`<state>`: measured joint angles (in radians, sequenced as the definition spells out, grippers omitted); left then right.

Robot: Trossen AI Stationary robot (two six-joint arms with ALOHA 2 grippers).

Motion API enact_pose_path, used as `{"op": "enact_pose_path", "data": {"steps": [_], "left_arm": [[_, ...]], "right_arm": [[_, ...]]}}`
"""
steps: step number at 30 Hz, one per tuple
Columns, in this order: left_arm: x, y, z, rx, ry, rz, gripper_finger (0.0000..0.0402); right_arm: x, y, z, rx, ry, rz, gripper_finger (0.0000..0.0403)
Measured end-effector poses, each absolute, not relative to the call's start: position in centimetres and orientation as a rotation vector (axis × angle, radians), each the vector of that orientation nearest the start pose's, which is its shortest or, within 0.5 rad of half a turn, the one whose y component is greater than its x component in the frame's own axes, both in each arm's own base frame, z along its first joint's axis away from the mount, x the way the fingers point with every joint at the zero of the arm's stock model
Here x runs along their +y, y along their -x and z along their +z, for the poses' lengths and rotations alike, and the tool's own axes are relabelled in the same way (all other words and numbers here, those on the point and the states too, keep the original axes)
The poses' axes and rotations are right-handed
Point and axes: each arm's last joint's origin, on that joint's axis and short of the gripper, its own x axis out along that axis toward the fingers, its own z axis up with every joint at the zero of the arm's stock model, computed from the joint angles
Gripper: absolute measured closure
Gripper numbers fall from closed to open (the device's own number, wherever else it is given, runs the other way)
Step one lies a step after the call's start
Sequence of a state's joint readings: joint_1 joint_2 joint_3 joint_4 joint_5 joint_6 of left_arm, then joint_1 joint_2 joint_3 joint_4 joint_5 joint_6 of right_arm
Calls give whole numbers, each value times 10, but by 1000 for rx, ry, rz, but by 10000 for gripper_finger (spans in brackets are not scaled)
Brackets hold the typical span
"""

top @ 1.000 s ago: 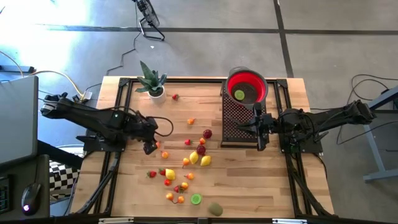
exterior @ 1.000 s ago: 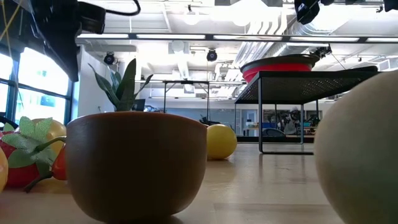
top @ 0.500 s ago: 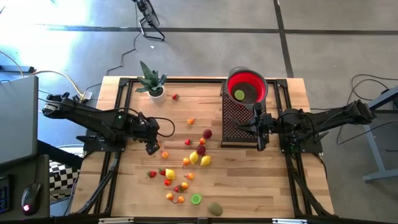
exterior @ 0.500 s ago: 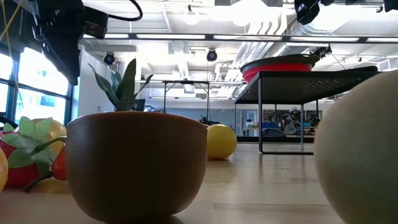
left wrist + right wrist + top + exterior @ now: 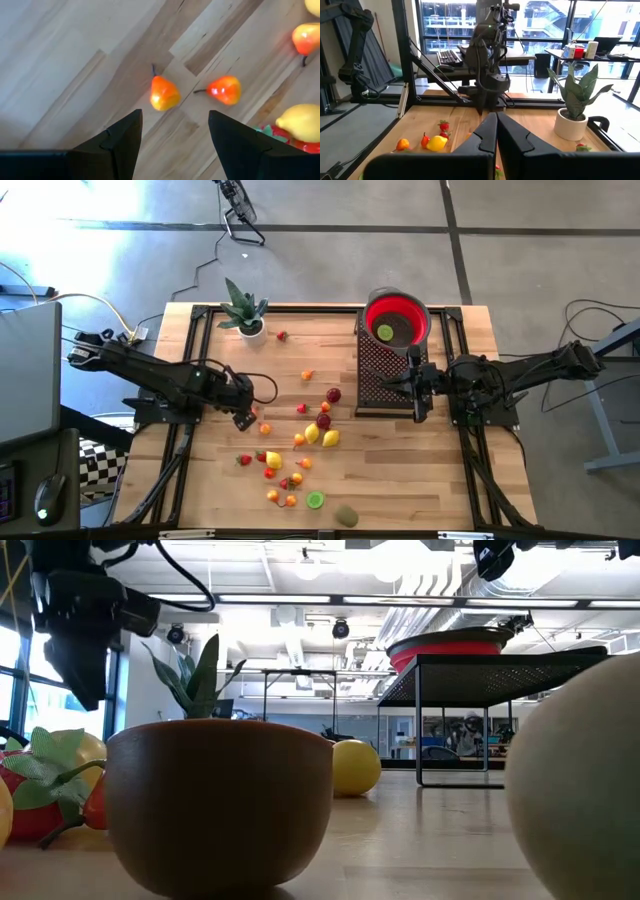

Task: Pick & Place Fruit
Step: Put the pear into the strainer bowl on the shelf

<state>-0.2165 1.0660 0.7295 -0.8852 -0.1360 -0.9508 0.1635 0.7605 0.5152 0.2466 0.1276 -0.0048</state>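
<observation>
The left gripper (image 5: 245, 418) hung over the wooden table (image 5: 400, 480) with its fingers (image 5: 120, 137) apart and nothing between them. Just ahead of the fingertips lay two small orange pear-shaped fruits (image 5: 164, 94) (image 5: 225, 89), the stem of one pointing toward the other — neither one touched. Beyond them, to one side of the gripper, a lemon (image 5: 300, 123) and a third orange pear (image 5: 306, 38) showed at the edge of the left wrist view.

From above, the rest of the scattered fruit (image 5: 322, 420) — roughly twenty pieces, red, orange, yellow and green — lay between the two grippers and nearer the front edge. One potted plant (image 5: 243, 310) stood behind the left gripper.

The right gripper (image 5: 416, 388) waited above the black mesh stand (image 5: 383, 375), fingers together and empty. Behind it sat one red bowl (image 5: 397, 318) holding a single green fruit (image 5: 385, 332).
</observation>
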Motion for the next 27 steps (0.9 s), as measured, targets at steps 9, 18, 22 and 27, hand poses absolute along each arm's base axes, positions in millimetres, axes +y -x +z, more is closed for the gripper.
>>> {"op": "enact_pose_path", "data": {"steps": [9,18,22,27], "left_arm": [[-34,-174,204,1089,645,490,179],[-34,-172,191,1087,689,496,179],[-35,-173,188,1067,698,485,179],[-35,-174,179,1094,694,512,179]], "right_arm": [[25,-176,284,3,5,36,399],[25,-176,284,3,5,36,399],[25,-176,284,3,5,35,399],[25,-176,284,3,5,36,399]]}}
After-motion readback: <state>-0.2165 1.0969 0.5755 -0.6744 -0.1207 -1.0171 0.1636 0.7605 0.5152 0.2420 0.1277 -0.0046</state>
